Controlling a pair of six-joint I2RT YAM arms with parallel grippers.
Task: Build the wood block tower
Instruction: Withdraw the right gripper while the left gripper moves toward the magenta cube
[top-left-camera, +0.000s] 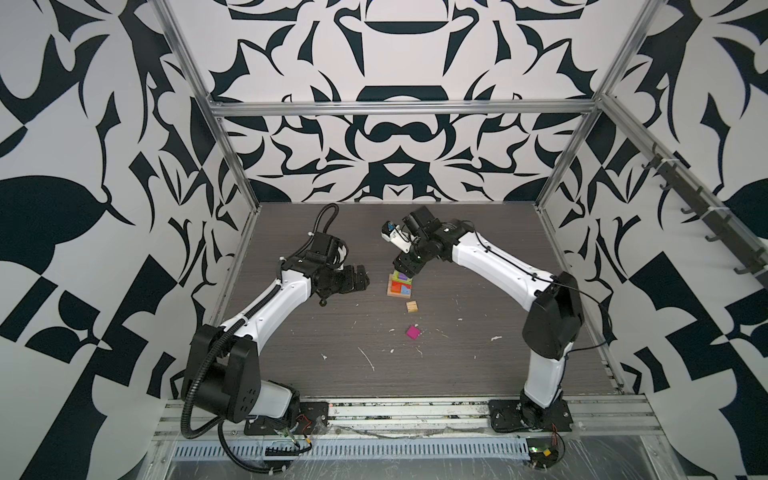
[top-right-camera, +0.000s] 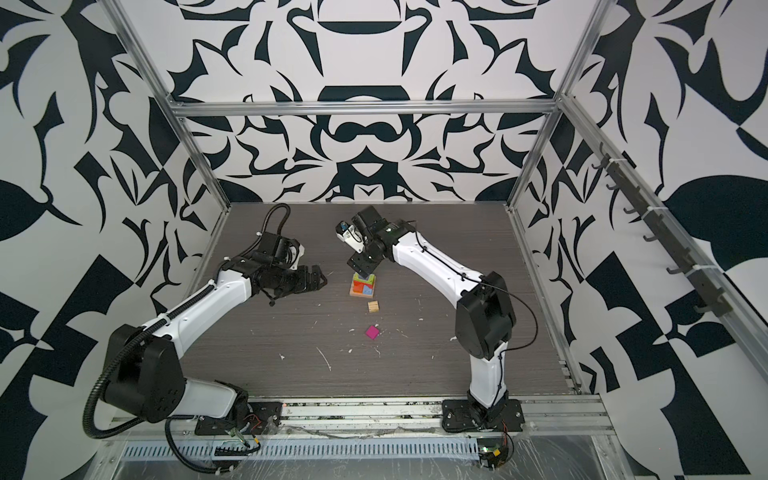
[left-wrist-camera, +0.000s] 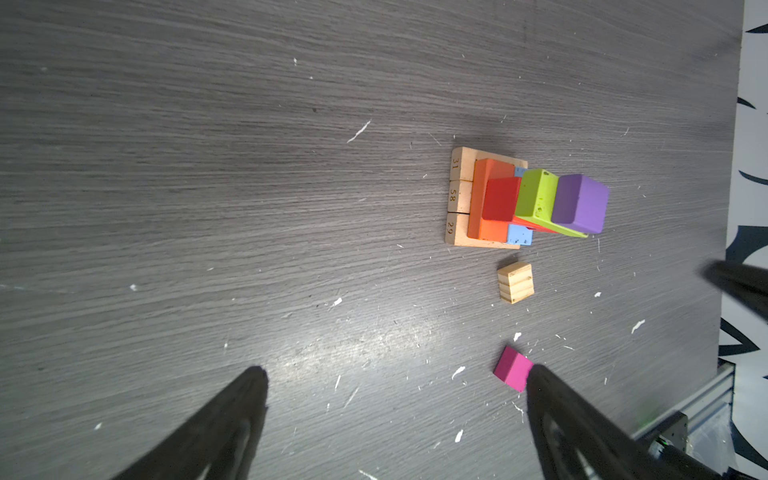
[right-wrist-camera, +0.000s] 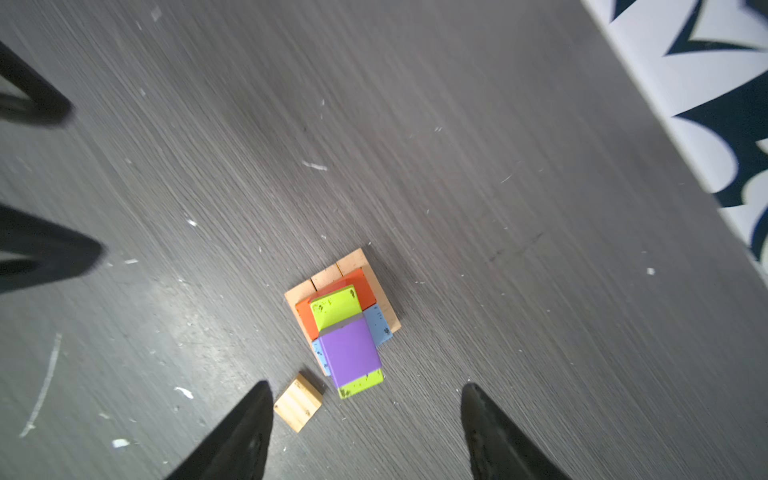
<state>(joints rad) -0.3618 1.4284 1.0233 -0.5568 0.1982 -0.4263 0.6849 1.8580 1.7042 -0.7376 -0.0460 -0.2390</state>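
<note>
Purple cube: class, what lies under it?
The purple cube sits on the middle of the lime-green block, above the red block and tan base. The green face beneath it is covered.

the tower (top-left-camera: 400, 285) is showing three plain wood blocks (left-wrist-camera: 457, 195) lying side by side as its bottom layer. above them one orange block (left-wrist-camera: 492, 168), one red block (left-wrist-camera: 500, 203), one green block (left-wrist-camera: 536, 193) and one purple cube (left-wrist-camera: 582, 203) are sitting. a blue block (left-wrist-camera: 520, 236) is peeking out at two spots (one block or two, i cannot tell). two cubes are lying loose on the one table (top-left-camera: 332, 353): one tan cube (left-wrist-camera: 515, 282) and one magenta cube (left-wrist-camera: 512, 368). so ten blocks are showing in all, or eleven. two arms are standing over the table, the left arm (top-left-camera: 266, 307) and the right arm (top-left-camera: 490, 262), carrying two grippers, the left gripper (left-wrist-camera: 397, 372) and the right gripper (right-wrist-camera: 365, 385).
</note>
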